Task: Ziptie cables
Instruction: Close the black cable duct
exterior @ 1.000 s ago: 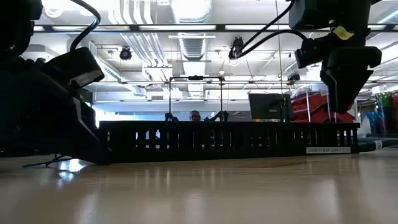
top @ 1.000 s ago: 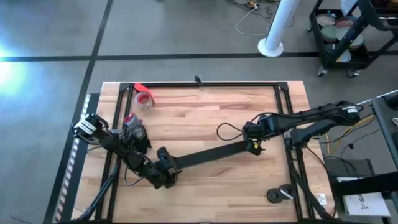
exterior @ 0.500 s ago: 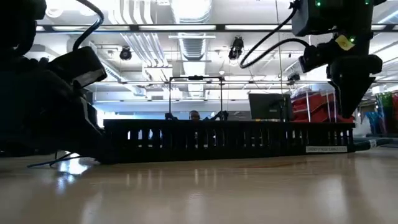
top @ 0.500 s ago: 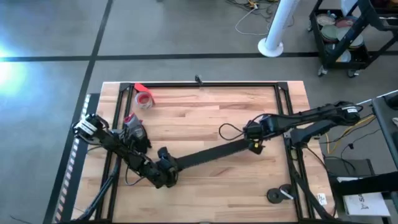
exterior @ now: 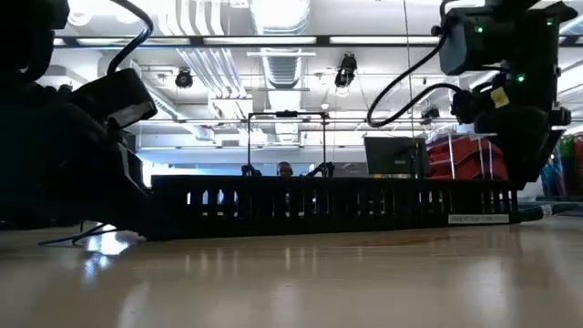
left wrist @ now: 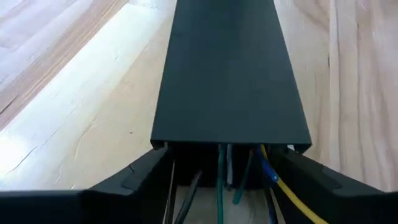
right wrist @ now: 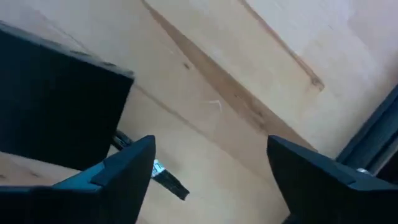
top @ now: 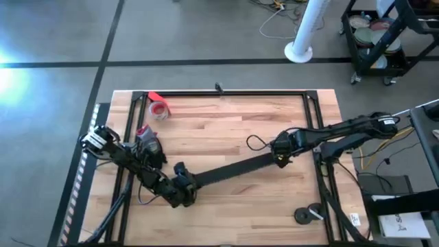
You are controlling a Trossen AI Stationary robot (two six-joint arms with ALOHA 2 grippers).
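A long black cable duct (top: 230,170) lies slantwise on the table, resting on its underside. The cables (left wrist: 219,180), thin green, yellow and blue wires, run inside it and come out of its left end. My left gripper (top: 182,191) is at that end, shut on the duct (left wrist: 227,74). My right gripper (top: 282,158) hangs open just past the duct's right end (right wrist: 56,106), touching nothing. A dark cable end with a pale tag (right wrist: 165,177) sticks out there. The ziptie is out of view. My left gripper holds the duct at its left end, one finger (left wrist: 140,177) on each side wall just under the lid's corners (left wrist: 163,147). The fingers come level and lie along the duct. The duct stays flat on the table, and the wires pass out between the fingers.
A red tape roll (top: 159,108) lies at the far left. Black frame rails (top: 219,92) run along the table's edges. Two round black parts (top: 309,214) sit near the right front corner. Bare wood lies far and near of the duct.
My right gripper has gone a little toward the table's right edge and down, ending beside the duct's right end. The cable loop on its wrist has swung with it.
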